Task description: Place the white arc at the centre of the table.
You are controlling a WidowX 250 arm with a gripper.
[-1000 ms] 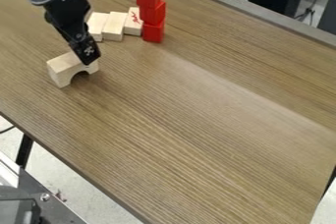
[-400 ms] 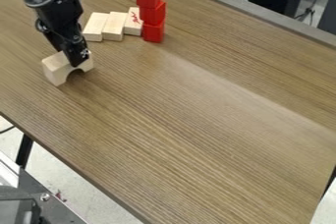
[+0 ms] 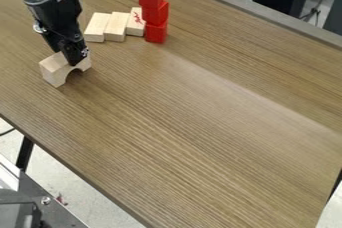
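At ten o'clock the white arc, likely light and stiff, is best crown-pinched; closure of the claw cannot be told.

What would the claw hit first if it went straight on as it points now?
Most likely the pale arc: the claw points down, its tip overlapping the arc's right part in this view. Depth is unclear; if it is beside the arc, the table comes first.

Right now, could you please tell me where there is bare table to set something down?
The table's widest bare stretch runs from the red stack towards the view's lower right. A narrower strip separates the white arc from the lower-left table edge. Upper left is crowded: the tool at the arc, pale blocks beside the stack.
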